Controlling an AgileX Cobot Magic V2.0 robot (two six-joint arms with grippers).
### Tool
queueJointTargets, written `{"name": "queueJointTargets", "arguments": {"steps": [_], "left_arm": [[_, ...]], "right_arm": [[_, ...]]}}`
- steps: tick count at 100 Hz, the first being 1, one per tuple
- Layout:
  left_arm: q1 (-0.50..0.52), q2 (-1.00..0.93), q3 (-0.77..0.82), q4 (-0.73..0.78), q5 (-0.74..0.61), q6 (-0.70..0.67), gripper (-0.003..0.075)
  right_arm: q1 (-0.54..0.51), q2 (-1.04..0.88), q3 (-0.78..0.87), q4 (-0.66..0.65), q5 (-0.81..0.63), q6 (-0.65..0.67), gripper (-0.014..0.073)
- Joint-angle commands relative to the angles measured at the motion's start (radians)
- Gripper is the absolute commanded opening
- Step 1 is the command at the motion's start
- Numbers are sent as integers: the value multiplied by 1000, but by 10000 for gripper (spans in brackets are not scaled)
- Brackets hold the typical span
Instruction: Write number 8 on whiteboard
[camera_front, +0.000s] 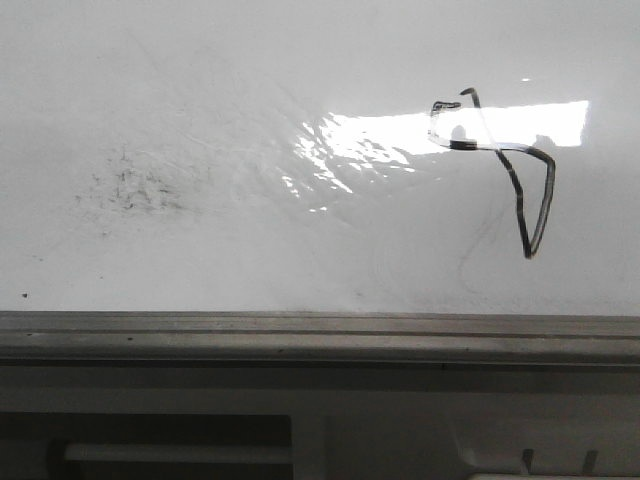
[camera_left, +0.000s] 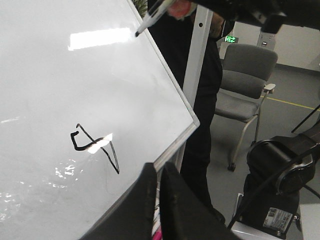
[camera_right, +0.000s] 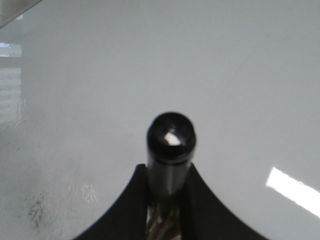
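The whiteboard (camera_front: 200, 100) fills the front view above its grey edge rail (camera_front: 320, 335). The number 8 (camera_front: 460, 146) is a thin black angular loop at the right, partly washed out by glare. In the left wrist view the same figure (camera_left: 73, 145) sits low on the board (camera_left: 60, 90). My left gripper (camera_left: 159, 167) is shut and empty, off the board's edge. My right gripper (camera_right: 167, 175) is shut on a black marker (camera_right: 170, 137) pointing at bare board (camera_right: 225, 65). The marker (camera_left: 152, 17) also shows in the left wrist view, its tip near the board's far corner; contact is unclear.
A patch of grey speckled smudges (camera_front: 130, 188) lies left of the figure, also in the right wrist view (camera_right: 35, 210). Beyond the board stand a white post (camera_left: 197, 55), a person in dark clothes (camera_left: 200, 115), a grey chair (camera_left: 245, 75) and black equipment (camera_left: 280, 165).
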Motion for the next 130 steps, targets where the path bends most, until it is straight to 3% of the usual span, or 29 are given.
{"name": "queueJointTargets", "arguments": {"steps": [1,9,17,31,40,62,87,106,130], "left_arm": [[-3,20,-29,-29,-69,-7,-16],[-3,45,-29,-29,-59,-7,19],[-3,80,-29,-29,-39,-7,113],[-3,180,-50,-29,5,-7,318],[-3,254,-76,-25,5,-5,378],[-68,402,-154,-23,9,95,378],[-212,473,-186,-4,-80,184,375],[-232,481,-186,-4,-140,184,375],[-232,481,-183,3,18,184,375]], "right_arm": [[2,-34,-35,5,45,-10,-64],[2,-36,-33,39,151,-10,-64],[2,-31,-24,111,220,-10,-63],[2,-23,14,223,218,-31,-64],[8,-6,53,308,216,-107,-65],[108,52,135,554,170,-307,-64],[282,124,134,558,101,-327,-65],[403,191,134,558,41,-327,-64],[433,209,134,531,-75,-327,-64]]}}
